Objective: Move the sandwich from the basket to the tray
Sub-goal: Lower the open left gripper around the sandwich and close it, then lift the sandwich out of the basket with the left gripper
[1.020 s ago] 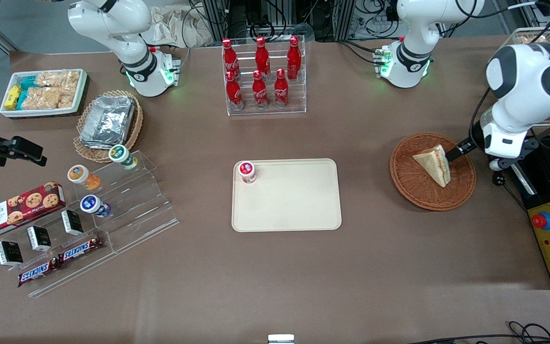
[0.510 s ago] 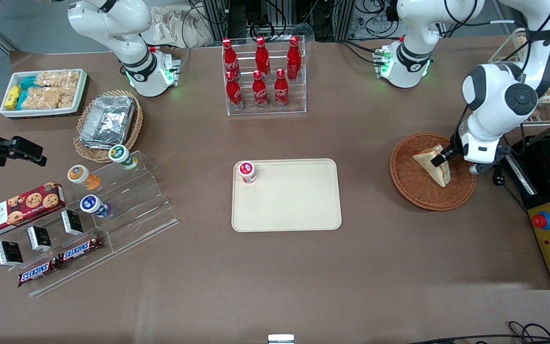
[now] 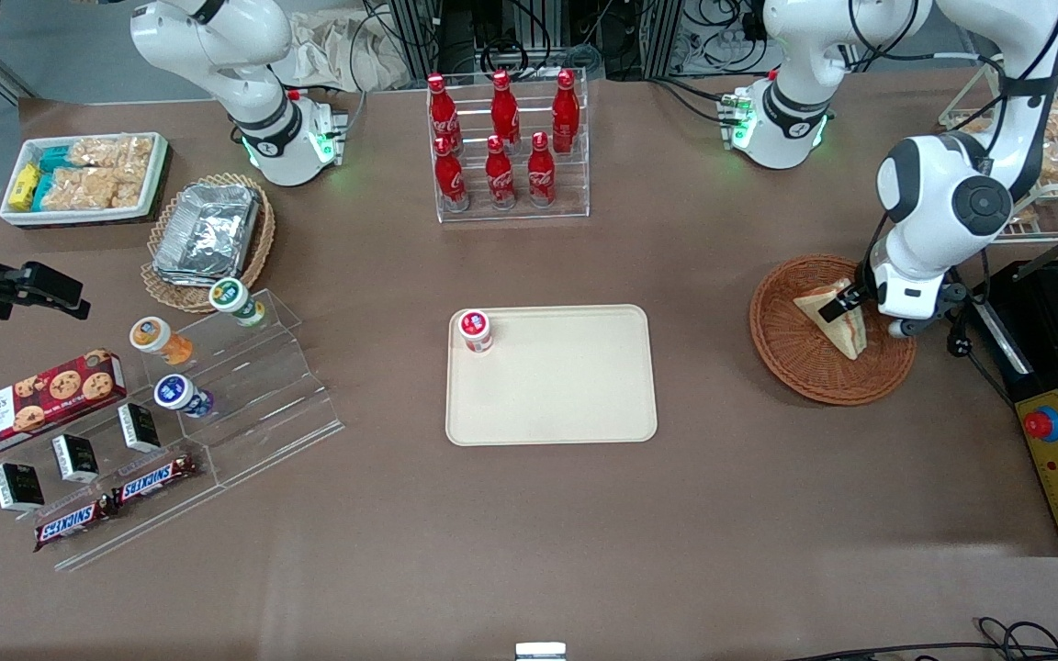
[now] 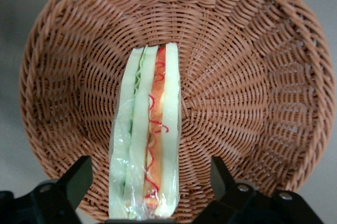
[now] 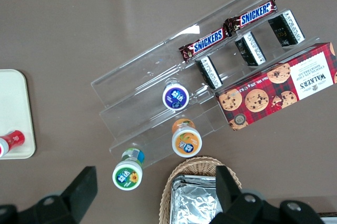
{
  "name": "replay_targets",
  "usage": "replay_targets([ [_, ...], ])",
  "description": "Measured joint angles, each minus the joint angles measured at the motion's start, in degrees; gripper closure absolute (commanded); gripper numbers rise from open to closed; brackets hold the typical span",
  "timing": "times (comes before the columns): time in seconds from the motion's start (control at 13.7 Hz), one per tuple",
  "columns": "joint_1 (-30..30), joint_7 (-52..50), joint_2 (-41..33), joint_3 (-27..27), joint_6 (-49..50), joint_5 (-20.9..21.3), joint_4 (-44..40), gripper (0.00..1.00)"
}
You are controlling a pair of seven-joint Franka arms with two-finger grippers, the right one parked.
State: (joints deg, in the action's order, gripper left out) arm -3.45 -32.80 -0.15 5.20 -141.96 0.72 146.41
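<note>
Moved down over the basket [image 3: 830,330] since a second ago. Still to do: grasp, lift, carry to the tray [image 3: 551,375], well apart. Gripper [image 4: 149,182] spread wide, astride the sandwich [image 4: 147,153], holding nothing. Sandwich on edge in the basket.

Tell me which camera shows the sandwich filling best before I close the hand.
The left wrist view. It looks straight at the sandwich edge, red and green filling clear, with the open hand straddling it in the basket. The front view shows only the pale wedge with the arm partly covering it; the right wrist view shows none of it.
</note>
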Motion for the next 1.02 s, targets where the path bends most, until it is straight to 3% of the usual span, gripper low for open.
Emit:
replay_targets([
  [0.07,0.0,0.0,0.6,0.0,-0.7,0.0,0.3,0.01],
  [0.15,0.0,0.0,1.3,0.0,-1.1,0.0,0.4,0.2],
  [0.29,0.0,0.0,2.2,0.0,-1.6,0.0,0.4,1.0],
  [0.87,0.0,0.4,2.6,-0.1,-2.0,0.3,0.1,1.0],
  [1.02,-0.1,0.8,2.2,-0.4,-0.6,2.9,-0.7,1.0],
])
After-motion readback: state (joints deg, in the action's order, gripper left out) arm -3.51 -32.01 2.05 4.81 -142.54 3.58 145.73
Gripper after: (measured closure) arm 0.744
